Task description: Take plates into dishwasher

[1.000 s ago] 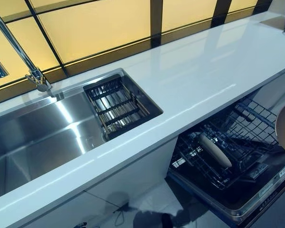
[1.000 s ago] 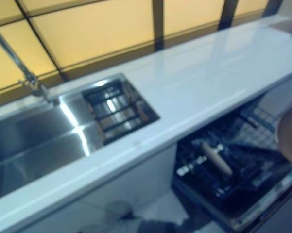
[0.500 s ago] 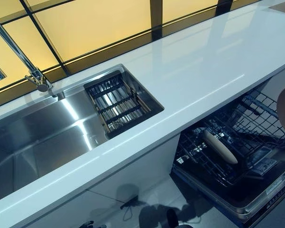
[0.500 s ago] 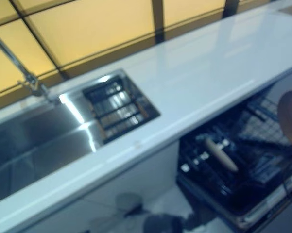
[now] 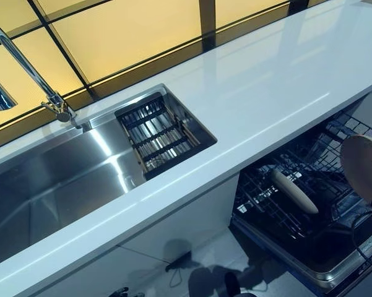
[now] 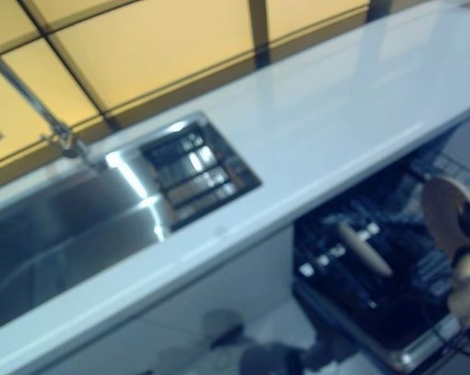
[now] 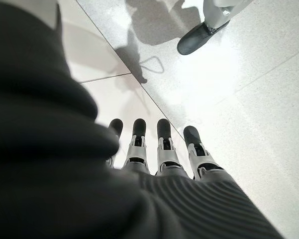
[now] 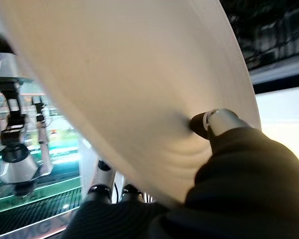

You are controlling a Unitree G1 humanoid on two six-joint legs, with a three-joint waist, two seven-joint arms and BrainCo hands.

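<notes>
Clearly our right hand (image 8: 224, 127) pinches a plate (image 5: 361, 164) above the dishwasher rack (image 5: 309, 185); it could clip the wires.

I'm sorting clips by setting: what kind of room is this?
Most likely a kitchen. A steel sink with a tall faucet is set into a white countertop, and below it an open dishwasher rack already holds one plate.
</notes>
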